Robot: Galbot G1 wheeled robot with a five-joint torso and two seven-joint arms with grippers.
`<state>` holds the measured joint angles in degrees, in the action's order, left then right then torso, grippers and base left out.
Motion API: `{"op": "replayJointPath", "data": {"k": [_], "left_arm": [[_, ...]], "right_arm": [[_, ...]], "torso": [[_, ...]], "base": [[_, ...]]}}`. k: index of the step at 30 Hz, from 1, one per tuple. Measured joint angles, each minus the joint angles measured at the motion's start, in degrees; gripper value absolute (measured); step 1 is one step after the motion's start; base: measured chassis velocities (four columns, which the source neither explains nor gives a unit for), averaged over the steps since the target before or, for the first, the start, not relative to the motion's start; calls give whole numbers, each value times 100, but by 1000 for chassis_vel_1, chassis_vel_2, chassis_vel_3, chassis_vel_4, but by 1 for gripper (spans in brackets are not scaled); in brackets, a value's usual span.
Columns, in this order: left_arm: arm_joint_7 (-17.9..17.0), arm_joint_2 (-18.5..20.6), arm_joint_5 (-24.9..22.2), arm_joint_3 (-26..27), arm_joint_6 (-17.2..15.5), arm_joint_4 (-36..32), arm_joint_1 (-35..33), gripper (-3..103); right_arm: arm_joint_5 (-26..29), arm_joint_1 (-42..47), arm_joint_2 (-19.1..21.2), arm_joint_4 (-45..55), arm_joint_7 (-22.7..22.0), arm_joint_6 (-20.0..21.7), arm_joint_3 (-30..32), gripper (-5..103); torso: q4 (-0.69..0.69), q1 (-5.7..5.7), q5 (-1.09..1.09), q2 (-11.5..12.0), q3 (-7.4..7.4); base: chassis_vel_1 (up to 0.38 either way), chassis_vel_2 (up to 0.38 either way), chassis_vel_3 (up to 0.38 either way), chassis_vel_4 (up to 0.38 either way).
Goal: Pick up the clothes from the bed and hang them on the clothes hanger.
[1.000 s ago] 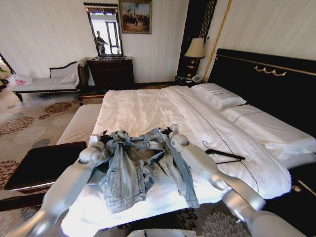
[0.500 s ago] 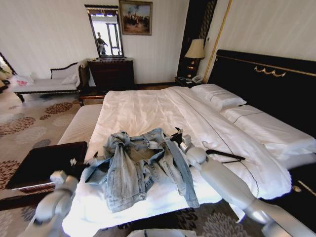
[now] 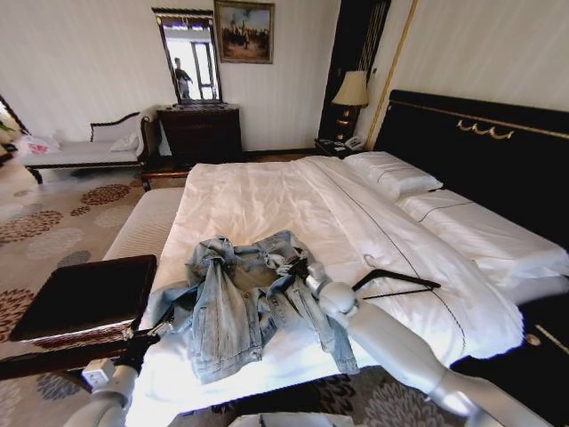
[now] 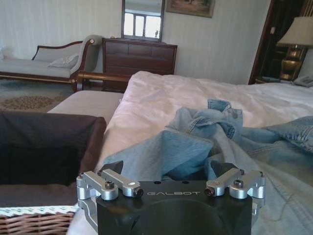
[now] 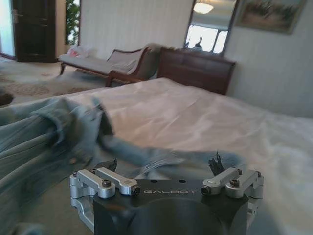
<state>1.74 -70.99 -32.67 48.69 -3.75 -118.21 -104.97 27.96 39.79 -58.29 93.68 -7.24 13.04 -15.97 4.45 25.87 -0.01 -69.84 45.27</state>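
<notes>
The clothes, a faded light blue denim jacket [image 3: 240,307], lie crumpled on the near part of the bed [image 3: 258,200], which has white sheets. My right gripper [image 3: 298,267] is low over the jacket's collar area; in the right wrist view it [image 5: 161,164] stands open with denim [image 5: 44,137] spread just ahead of its fingers. My left gripper [image 3: 147,336] is by the bed's near left corner, open [image 4: 166,169], facing a jacket sleeve [image 4: 171,154]. The black clothes hanger [image 3: 397,279] lies on the sheet to the right of the jacket.
A pale bench [image 3: 80,298] stands against the bed's left side, and a wicker basket rim [image 4: 29,225] shows beside it. White pillows [image 3: 396,173] lie by the black headboard [image 3: 480,147]. A dresser [image 3: 200,132] and a chaise [image 3: 80,151] stand along the far wall.
My left arm has drawn back from the jacket's left shoulder down to the bed's near left corner. My right gripper has moved left onto the jacket's collar area.
</notes>
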Motion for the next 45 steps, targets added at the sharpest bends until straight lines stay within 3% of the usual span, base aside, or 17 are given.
{"op": "replayJointPath", "data": {"k": [4,6,11,16,24,26,28,31,32,34,37,43,44,45], "left_arm": [[3,-33,16,-64,0,-69,39,100],[23,-55,86,-119,7,-143,32,100],[25,-54,198,-258,8,-147,77,100],[19,-113,234,-347,8,-127,87,100],[17,-170,188,-440,27,-187,-15,100],[17,-171,174,-449,26,-204,0,100],[17,-171,166,-450,25,-214,2,100],[16,-169,115,-421,16,-237,-10,100],[14,-169,99,-409,14,-241,-20,100],[13,-167,74,-391,13,-252,-34,100],[9,-161,13,-338,12,-269,-87,100],[8,-225,-17,-331,14,-293,-109,100],[7,-243,-16,-345,14,-294,-102,100],[6,-261,-12,-362,13,-298,-97,100]], "right_arm": [[20,-83,-356,-327,1,14,-171,100],[112,-140,-769,-651,-5,37,-263,100],[36,-243,-1173,-1066,5,20,-311,100],[-75,-336,-1397,-1355,-11,25,-335,103],[-762,-582,-1691,-2269,-99,-129,-369,97],[-1168,-672,-1801,-2524,-234,-143,-372,88],[-1287,-711,-1862,-2627,-293,-121,-378,88],[-1461,-781,-1972,-2892,-369,-49,-428,73],[-1487,-795,-1993,-2949,-380,-42,-433,67],[-1501,-807,-2011,-2999,-397,-38,-434,67],[-1558,-833,-2046,-3141,-496,-39,-390,51],[-1533,-829,-2015,-3143,-585,-45,-295,34],[-1523,-825,-1998,-3121,-591,-49,-293,24],[-1501,-818,-1985,-3091,-597,-53,-291,24]], "torso": [[4,2,1,1,1],[0,2,0,1,1],[3,1,0,1,0],[2,2,-1,1,1],[2,1,0,1,0],[2,1,0,1,1],[2,2,0,1,1],[1,1,1,1,1],[1,1,0,1,0],[1,1,0,1,0],[1,1,1,1,0],[2,1,1,1,1],[2,1,1,1,0],[2,1,0,1,0]], "base": [[0,0,0,0],[0,0,0,0],[0,0,0,0],[0,0,0,0],[0,0,0,0],[0,0,0,0],[0,0,0,0],[0,0,0,0],[0,0,0,0],[0,0,0,0],[0,0,0,0],[0,0,0,0],[0,0,0,0],[0,0,0,0]]}}
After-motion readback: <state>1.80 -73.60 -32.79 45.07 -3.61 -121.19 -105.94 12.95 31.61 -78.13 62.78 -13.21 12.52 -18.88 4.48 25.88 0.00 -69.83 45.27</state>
